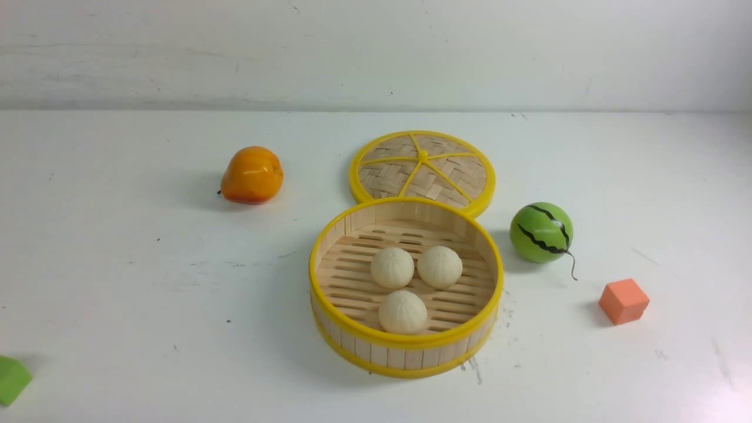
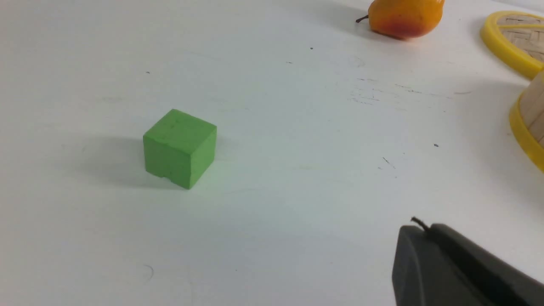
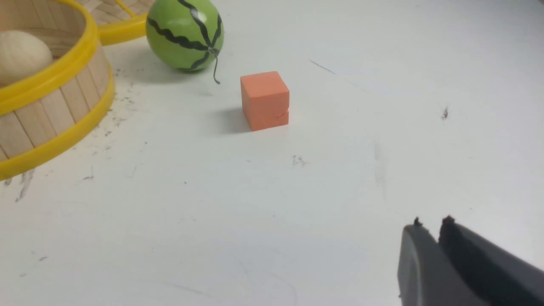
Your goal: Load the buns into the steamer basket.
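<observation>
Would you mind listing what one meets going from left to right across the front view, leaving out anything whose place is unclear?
green cube → orange fruit → steamer basket holding the three buns → watermelon ball → orange cube. The woven lid overlaps the basket's span, so it is left out.

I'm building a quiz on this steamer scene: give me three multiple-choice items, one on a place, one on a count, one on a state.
1. Where does the woven lid lie?
A. on the steamer basket
B. on the table behind the basket
C. under the watermelon ball

2. How many buns are in the basket?
A. one
B. two
C. three

3. What does the left pincer hold?
A. nothing
B. a bun
C. the green cube

Key: 1 B, the lid lies flat beyond the basket's far rim. 2 C, three buns sit on the slats. 3 A, its jaws are shut together, the cube apart from them.
</observation>
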